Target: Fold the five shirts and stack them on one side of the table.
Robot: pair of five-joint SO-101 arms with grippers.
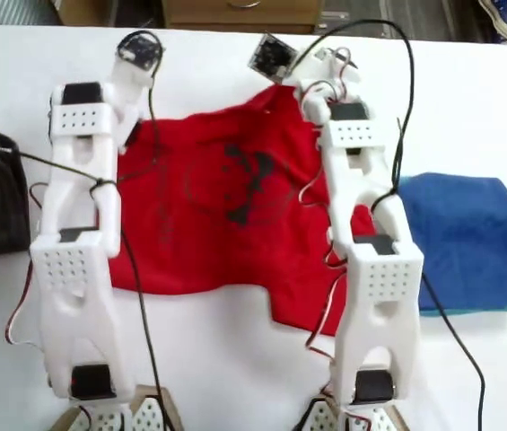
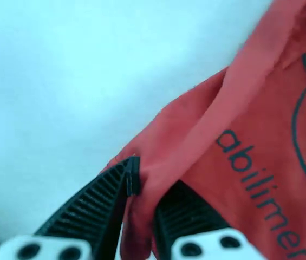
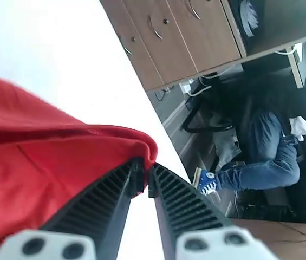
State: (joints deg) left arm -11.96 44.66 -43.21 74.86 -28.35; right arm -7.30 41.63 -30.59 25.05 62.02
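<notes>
Flat white table top: runs edge to edge across the high view. Brown wooden drawer cabinet: stands just beyond the table's far edge, approx. centred. In the right wrist view the cabinet shows several drawer fronts, each w/ a curved metal handle. Loose white cables: on the floor at the cabinet base.
</notes>
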